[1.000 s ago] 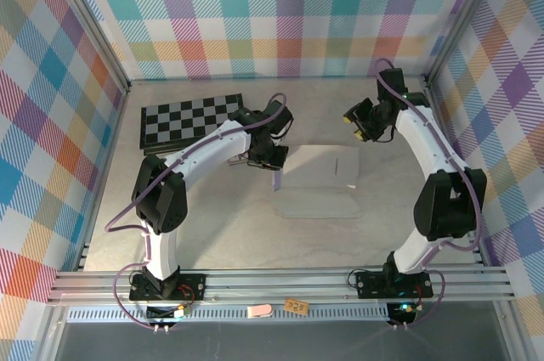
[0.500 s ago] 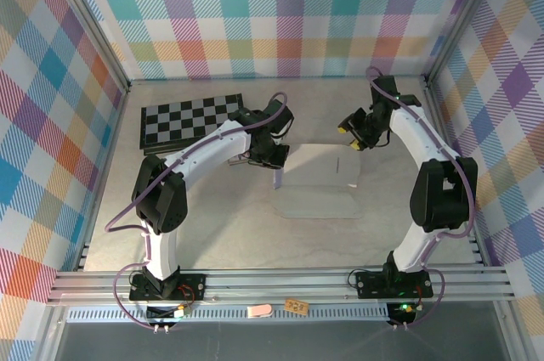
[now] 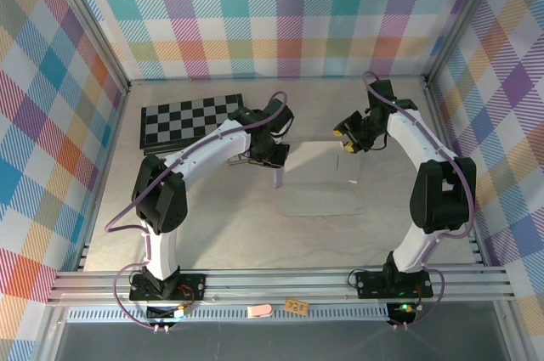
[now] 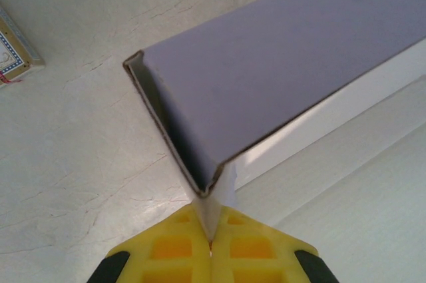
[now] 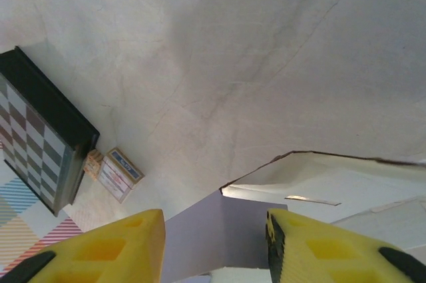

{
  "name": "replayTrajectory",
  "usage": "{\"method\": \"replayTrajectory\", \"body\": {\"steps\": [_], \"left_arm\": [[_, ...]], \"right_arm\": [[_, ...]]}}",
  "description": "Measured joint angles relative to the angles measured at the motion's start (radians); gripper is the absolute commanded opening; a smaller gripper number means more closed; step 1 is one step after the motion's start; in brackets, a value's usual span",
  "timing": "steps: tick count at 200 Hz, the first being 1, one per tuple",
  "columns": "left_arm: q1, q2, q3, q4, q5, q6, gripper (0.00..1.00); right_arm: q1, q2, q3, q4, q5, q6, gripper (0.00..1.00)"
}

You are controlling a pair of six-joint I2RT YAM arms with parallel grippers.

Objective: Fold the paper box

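Observation:
The paper box lies partly folded on the table's middle, cream inside up, with a lavender flap raised at its left edge. My left gripper is shut on that flap. In the left wrist view the yellow fingers pinch the cream edge of the flap, and the lavender panel stands up beyond my left gripper. My right gripper hovers open over the box's far right corner. In the right wrist view my right gripper shows a lavender flap below the gap between its fingers, not touching it.
The black-and-white checkerboard lies at the back left, also in the right wrist view. A small card pack sits beside it, seen too in the left wrist view. Checked walls close in the back and sides.
My right gripper has moved left and a little nearer, toward the box's far edge, its jaws slightly narrower. The left gripper and the held flap have not moved.

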Motion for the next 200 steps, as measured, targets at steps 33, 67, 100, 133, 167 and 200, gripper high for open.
{"method": "replayTrajectory", "body": {"steps": [33, 67, 100, 133, 167, 200], "left_arm": [[0.000, 0.000, 0.000, 0.002, -0.005, 0.000, 0.00], [0.000, -0.001, 0.000, 0.004, -0.008, -0.001, 0.00], [0.000, -0.005, -0.005, 0.019, -0.008, -0.001, 0.00], [0.000, -0.026, -0.009, 0.037, -0.016, -0.004, 0.00], [0.000, -0.051, -0.011, 0.063, -0.030, 0.001, 0.00], [0.008, -0.083, -0.021, 0.101, -0.043, 0.039, 0.00]], "right_arm": [[0.012, -0.019, -0.040, 0.055, -0.019, 0.060, 0.34], [0.013, -0.040, -0.080, 0.129, -0.030, 0.142, 0.11], [0.013, -0.086, -0.129, 0.210, -0.031, 0.242, 0.00], [0.013, -0.119, -0.132, 0.243, -0.029, 0.299, 0.34], [0.014, -0.184, -0.132, 0.210, -0.003, 0.253, 0.51], [-0.005, -0.366, -0.152, 0.161, 0.032, 0.127, 0.51]]}}
